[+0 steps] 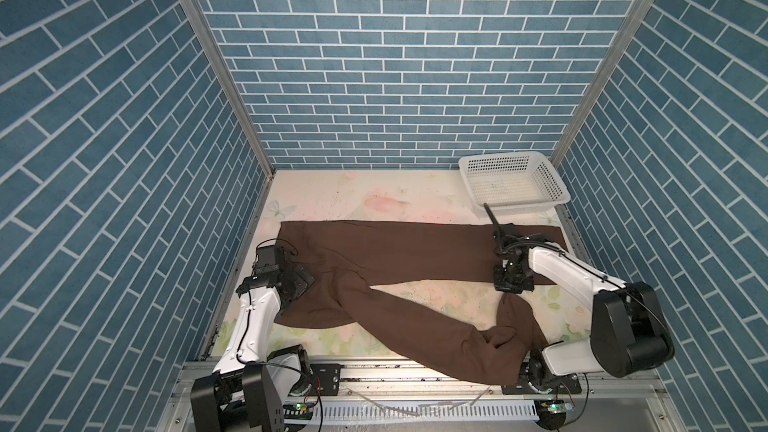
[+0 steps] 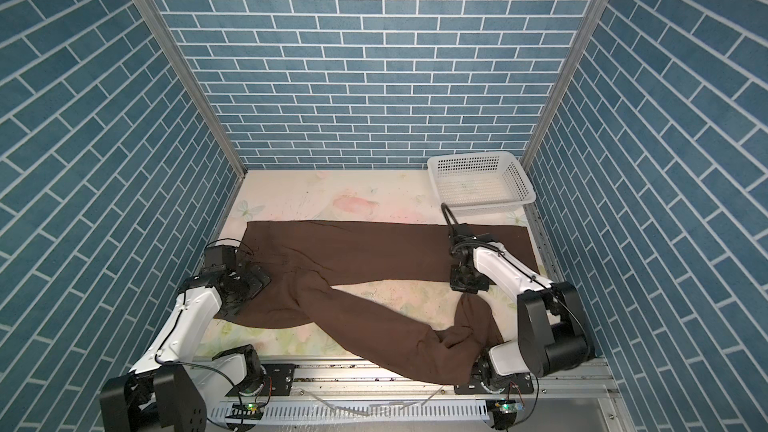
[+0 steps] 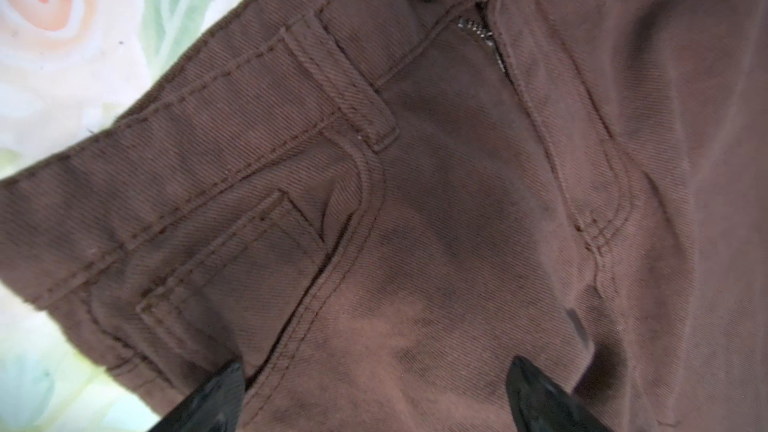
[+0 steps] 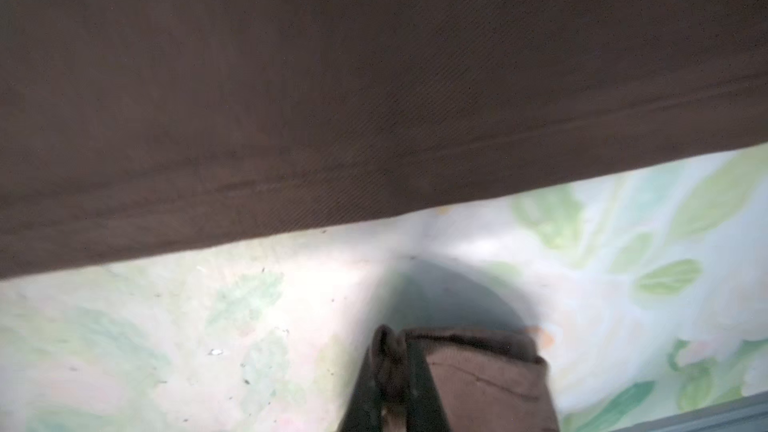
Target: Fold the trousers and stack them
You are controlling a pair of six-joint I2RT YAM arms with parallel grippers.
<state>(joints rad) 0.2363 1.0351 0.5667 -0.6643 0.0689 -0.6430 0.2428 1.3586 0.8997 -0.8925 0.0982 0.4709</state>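
The dark brown trousers (image 1: 395, 251) (image 2: 374, 247) lie across the floral table, waist at the left. One leg runs flat along the far side to the right. The other leg slants to the front right, spills over the table's front edge, and its end rises to my right gripper (image 1: 510, 289) (image 2: 468, 289). In the right wrist view that gripper (image 4: 395, 380) is shut on the hem of this leg, with the flat leg (image 4: 332, 76) beyond. My left gripper (image 1: 297, 280) (image 3: 376, 384) stands open over the front pocket, near the button and zip (image 3: 482, 31).
A white perforated basket (image 1: 525, 204) (image 2: 486, 211) stands at the far right corner, just behind the flat leg. Bare floral table (image 1: 374, 201) shows behind the trousers and between the two legs. Blue brick-patterned walls enclose three sides. A metal rail runs along the front.
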